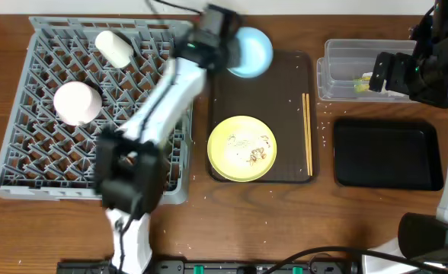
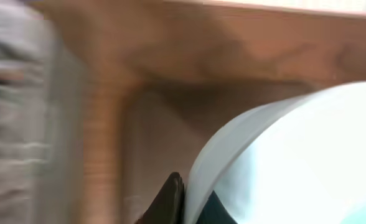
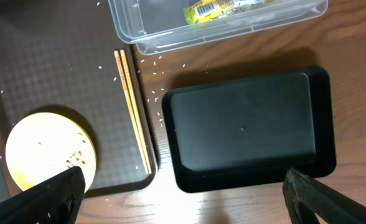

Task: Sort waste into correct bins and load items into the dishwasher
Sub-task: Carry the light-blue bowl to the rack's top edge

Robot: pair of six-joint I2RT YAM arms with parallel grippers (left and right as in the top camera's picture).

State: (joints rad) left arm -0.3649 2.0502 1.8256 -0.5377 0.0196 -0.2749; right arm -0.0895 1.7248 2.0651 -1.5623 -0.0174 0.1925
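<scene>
wooden table [image 1: 285, 228]: left gripper [image 1: 227, 47] clamps light blue bowl [image 1: 253, 52] (blurred); right gripper [image 3: 184, 198] spread wide.

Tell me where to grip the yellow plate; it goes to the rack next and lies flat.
Pinch the rim at its left edge, coming straight down, one finger inside, one outside. The yellow plate lies flat on the brown tray, so likely only the rim offers a hold; crumbs sit centre-right and the chopsticks lie right of it.
</scene>
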